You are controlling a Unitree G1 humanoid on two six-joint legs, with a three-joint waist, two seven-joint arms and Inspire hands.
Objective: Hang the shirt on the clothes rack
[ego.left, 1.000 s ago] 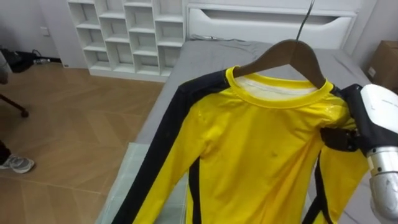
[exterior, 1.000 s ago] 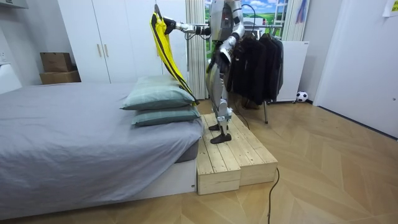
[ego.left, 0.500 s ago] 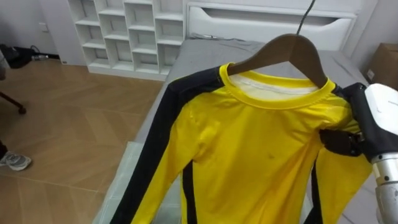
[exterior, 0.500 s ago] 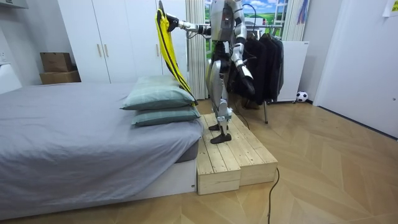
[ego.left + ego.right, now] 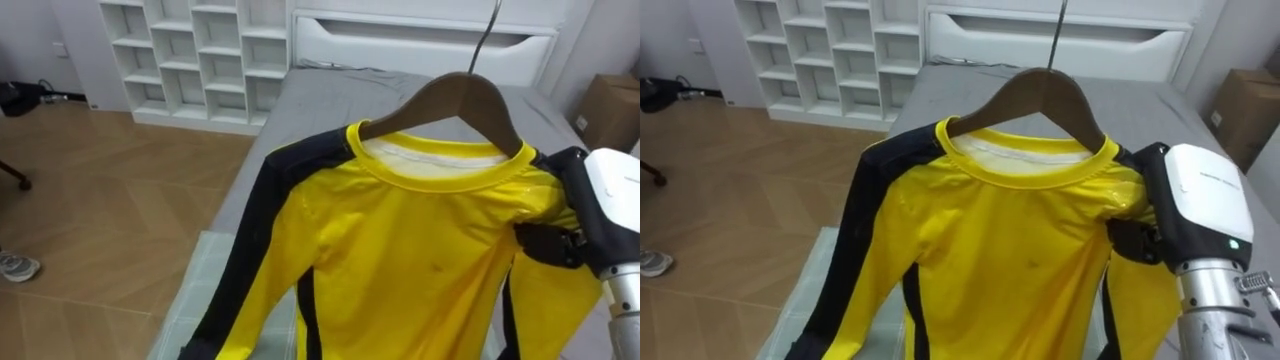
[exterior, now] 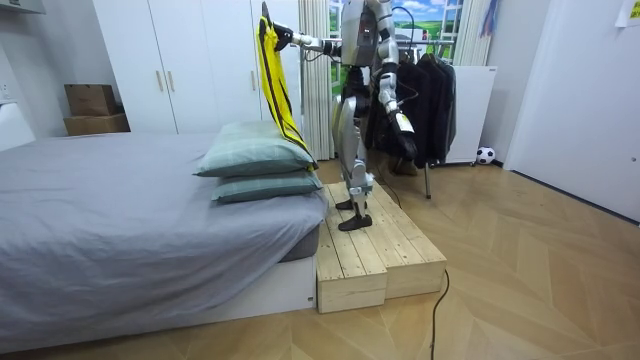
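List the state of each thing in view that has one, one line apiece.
yellow shirt: on the wooden hanger, held up above the pillows, sleeves hanging.
wooden hanger: inside the shirt's collar, hook pointing up.
right hand: closed on the shirt's shoulder.
left hand: lowered at the robot's side.
pillows: stacked in two on the bed.
wardrobe doors: shut.
dark clothes: hanging behind the robot.

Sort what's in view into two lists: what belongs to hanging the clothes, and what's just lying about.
Belongs to the job: yellow shirt; wooden hanger it hangs on; right hand at the shirt's shoulder; rack of dark clothes behind the robot.

Lying about: pillows; bed; white shelf unit; cardboard box; ball.
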